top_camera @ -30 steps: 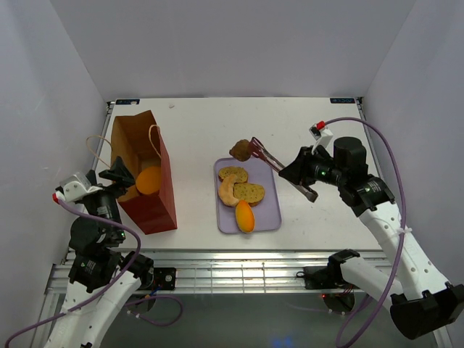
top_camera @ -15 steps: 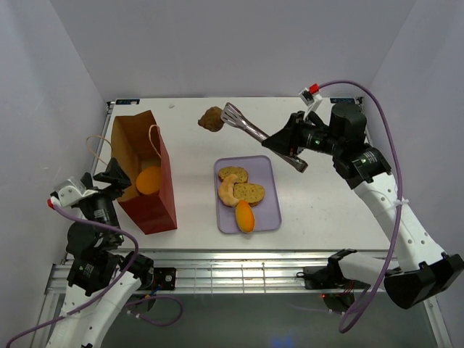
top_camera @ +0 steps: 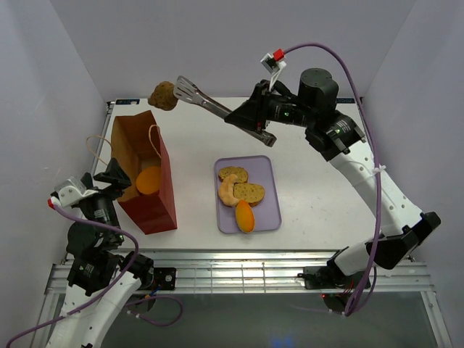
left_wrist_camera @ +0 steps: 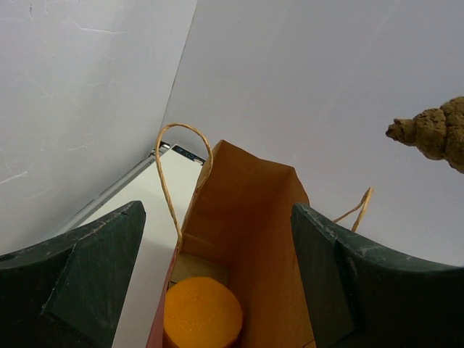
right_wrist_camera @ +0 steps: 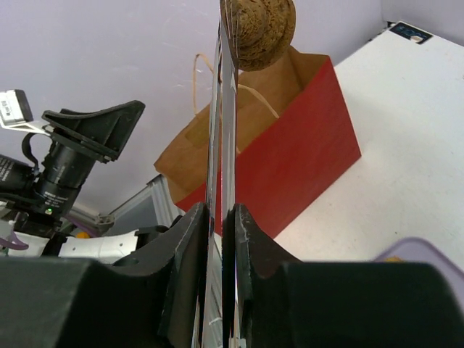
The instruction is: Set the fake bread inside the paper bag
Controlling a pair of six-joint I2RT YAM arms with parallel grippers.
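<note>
In the top view, the paper bag (top_camera: 156, 197) is seen standing open at the left of the table (top_camera: 319, 203), with an orange bun (top_camera: 148, 180) inside it. The left gripper (top_camera: 122, 177) is held at the bag's left side. At centre a tray (top_camera: 270, 212) is loaded with two round slices (top_camera: 233, 174), a pale crescent (top_camera: 228, 193) and an orange piece (top_camera: 245, 215). The right gripper (top_camera: 255, 123) is clamped on tongs (top_camera: 210, 106), and a brown roll (top_camera: 164, 95) is pinched at their tip in the upper left, over the bag's far end.

In the left wrist view, the gripper's jaws are seen spread wide at both lower corners. The bag's open mouth, its cord handle (left_wrist_camera: 168, 174) and the bun are framed between them. The roll is cut off by the right edge.

In the right wrist view, the tongs are seen squeezed between the closed fingers (right_wrist_camera: 190, 250), blades pressed nearly together. The roll is held at the top, above the bag.
</note>
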